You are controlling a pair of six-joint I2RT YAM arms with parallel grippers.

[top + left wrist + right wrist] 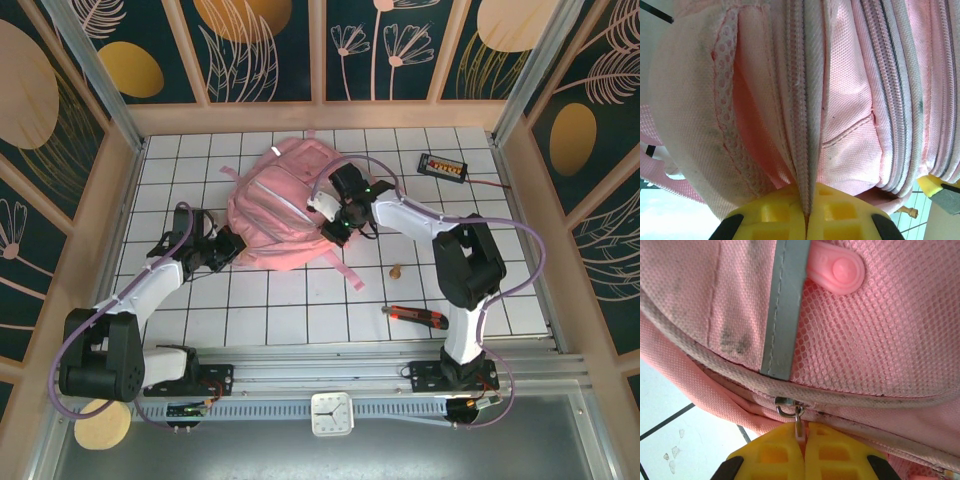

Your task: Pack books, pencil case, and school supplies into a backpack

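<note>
Sprawling mid-table, the backpack (285, 215) looks soft and floppy, so it needs bracing. Left gripper (807, 215) is pinched tight on its zipper edge (808, 110); right gripper (802, 442) is clamped on the small metal pull (798, 426), the best handle.

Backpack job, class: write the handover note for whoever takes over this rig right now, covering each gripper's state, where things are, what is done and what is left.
Left gripper: shut on a zip seam of the backpack.
Right gripper: shut on a zipper pull at the backpack's edge.
The backpack lies on the tiled table, towards the far side between the two arms. A red and black tool lies near the right arm's base.
Done: both grippers have hold of the bag; the zips in the wrist views look closed.
Left: probably work that zip. What is inside the bag cannot be told.
</note>
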